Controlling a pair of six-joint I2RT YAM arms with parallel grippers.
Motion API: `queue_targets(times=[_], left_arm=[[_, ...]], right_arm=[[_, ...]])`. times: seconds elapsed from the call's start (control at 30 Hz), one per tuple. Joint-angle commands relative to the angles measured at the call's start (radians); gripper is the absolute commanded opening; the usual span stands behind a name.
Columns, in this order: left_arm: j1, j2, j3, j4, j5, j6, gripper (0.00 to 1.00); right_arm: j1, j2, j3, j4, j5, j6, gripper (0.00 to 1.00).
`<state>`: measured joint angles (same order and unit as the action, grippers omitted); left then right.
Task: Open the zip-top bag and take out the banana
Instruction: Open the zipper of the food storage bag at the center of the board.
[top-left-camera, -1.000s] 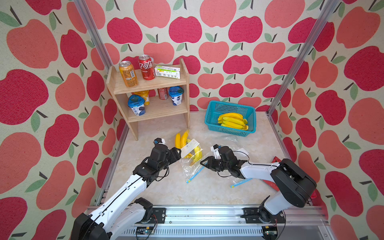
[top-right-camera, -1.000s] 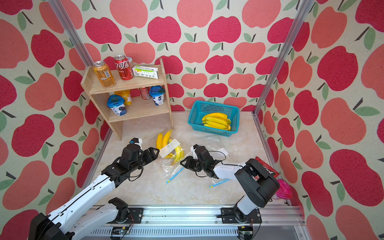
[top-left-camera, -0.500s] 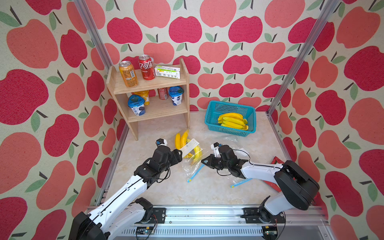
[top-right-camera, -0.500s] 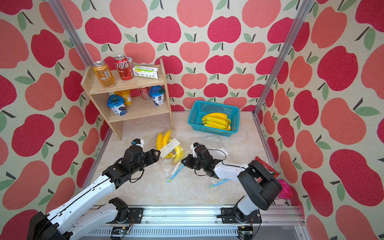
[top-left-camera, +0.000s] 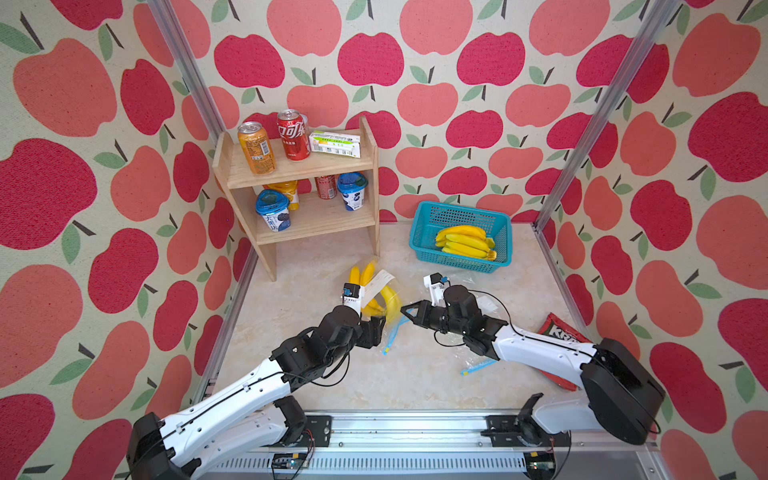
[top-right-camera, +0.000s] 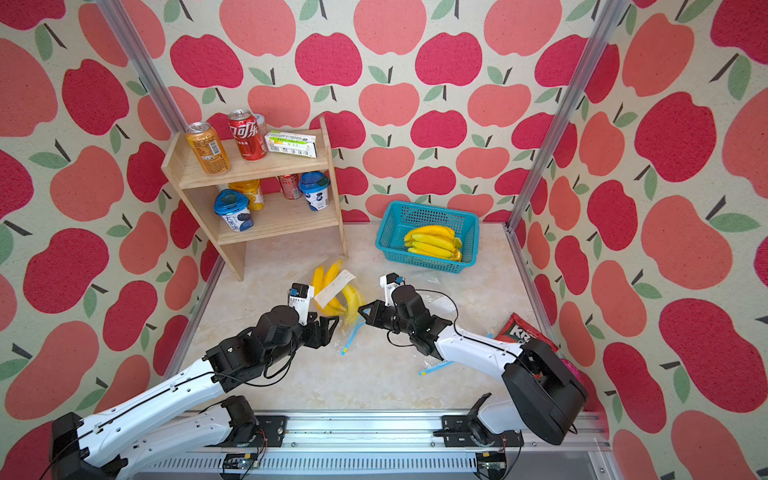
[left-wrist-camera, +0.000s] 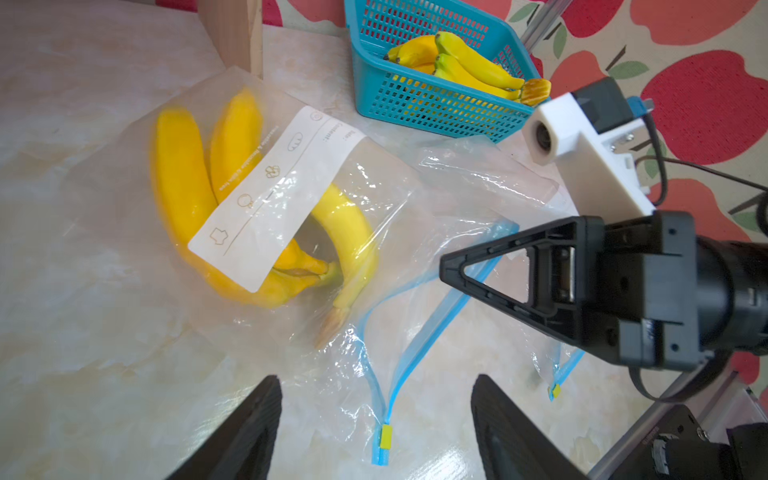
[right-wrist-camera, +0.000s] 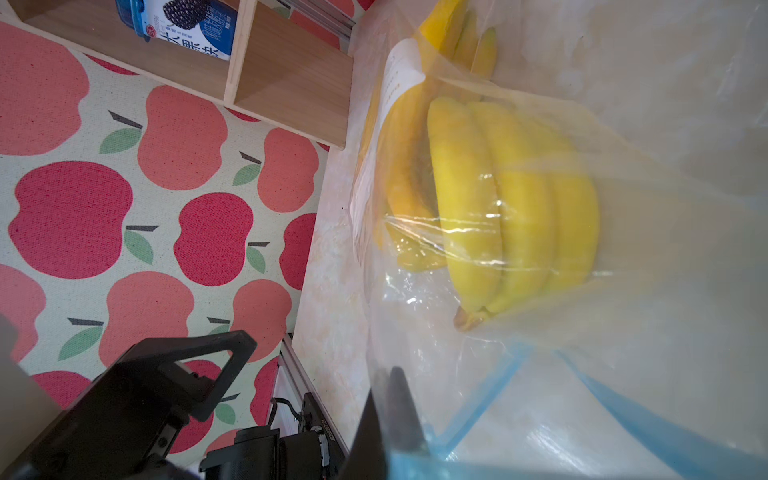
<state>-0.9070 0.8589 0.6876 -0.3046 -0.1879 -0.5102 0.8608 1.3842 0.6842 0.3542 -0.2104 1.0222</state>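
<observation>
1. So, the zip-top bag (left-wrist-camera: 374, 187) lies on the worktop (left-wrist-camera: 83, 332) between the two arms. The banana (left-wrist-camera: 178, 174) bunch is fully inside it, stems pointing toward the mouth on the robot's side.
2. The right gripper (left-wrist-camera: 446, 262) has its jaws closed all the way, with the tip right at the blue zip strip (left-wrist-camera: 415, 353). In the right wrist view the clear film is pulled up across the lens. That suggests it's pinching the upper lip, probably to hold that lip off the worktop so the mouth gapes.
3. The left gripper (left-wrist-camera: 374, 378) is spread wide with nothing in it. It hovers well above the mouth, and the zip's yellow tab (left-wrist-camera: 386, 436) end sits between its fingers. That looks like a setup to grab the lower lip or reach straight in for the fruit.
4. The two blue strips fan apart from the tab end, so the seal seems mostly parted. The opening part looks nearly done and the taking out isn't started.
5. One worry is that the film is thin and slick, so a pinch that small could slip. The whole bag might also drag along with the bunch unless one lip is held back.
</observation>
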Motion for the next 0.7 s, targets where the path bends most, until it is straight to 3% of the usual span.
queue_targets(times=[0.0,0.17,0.47,0.67], left_arm=[[-0.071,-0.019,0.040,-0.048,-0.044,0.109,0.75],[-0.171,0.013,0.076,-0.119,-0.090,0.107,0.72],[-0.333,0.053,0.027,-0.148,-0.315,-0.116,0.67],[-0.364,0.251,0.105,-0.217,-0.387,-0.196,0.61]], right_arm=[[0.030,0.015,0.073,-0.063,0.079,-0.023,0.00],[0.047,0.052,0.121,-0.135,0.146,0.021,0.00],[0.078,0.006,0.070,-0.109,0.287,0.186,0.00],[0.126,0.000,0.090,-0.102,0.324,0.215,0.00]])
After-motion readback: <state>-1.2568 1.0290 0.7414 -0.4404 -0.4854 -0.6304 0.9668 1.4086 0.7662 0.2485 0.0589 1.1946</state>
